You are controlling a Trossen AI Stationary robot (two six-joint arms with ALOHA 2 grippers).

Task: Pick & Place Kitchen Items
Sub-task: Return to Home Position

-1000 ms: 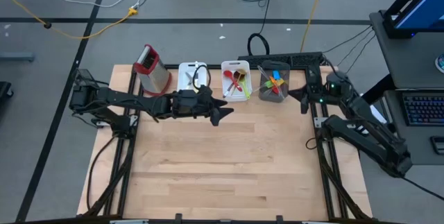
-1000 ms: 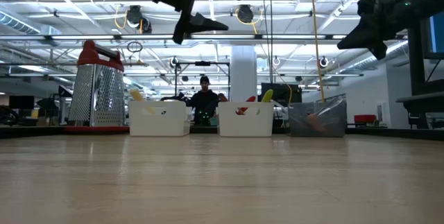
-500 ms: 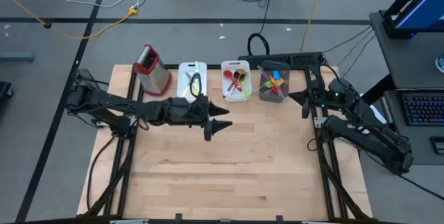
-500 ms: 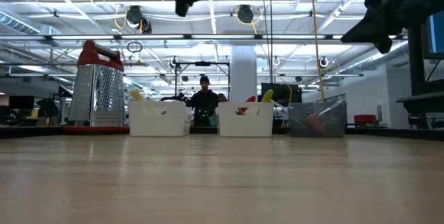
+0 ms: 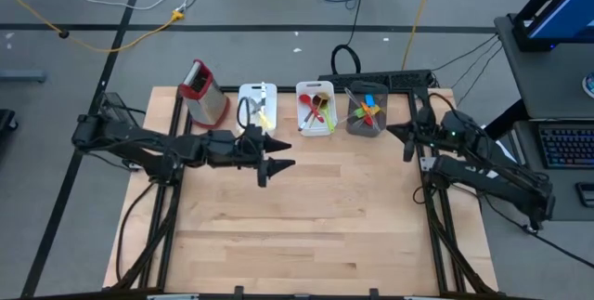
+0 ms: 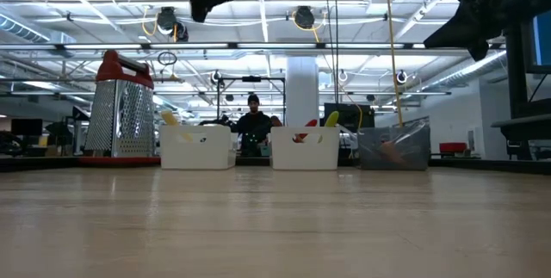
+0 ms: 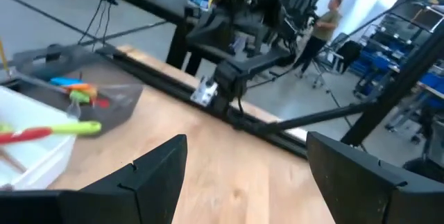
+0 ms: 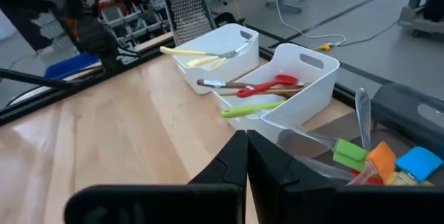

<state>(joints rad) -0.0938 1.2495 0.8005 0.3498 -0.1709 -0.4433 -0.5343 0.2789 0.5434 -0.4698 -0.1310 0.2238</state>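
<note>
The kitchen items lie in three containers along the table's far edge. Cream-handled knives are in the left white bin. A red spoon, a wooden spoon and a green spatula are in the middle white bin. Green, orange and blue spatulas stand in the grey cup. My left gripper hangs open high over the table, just in front of the left bin, and holds nothing. My right gripper is shut and empty, raised near the table's right edge beside the grey cup.
A metal box grater with a red top stands at the far left, next to the bins. The wooden tabletop stretches bare toward the near edge. A person stands in the room beyond the table.
My left gripper has drawn back toward the table's left edge and a little toward the near edge. It has risen slightly and rolled about its own axis, and it is still open and empty. The things in the bins and the cup have not moved.
</note>
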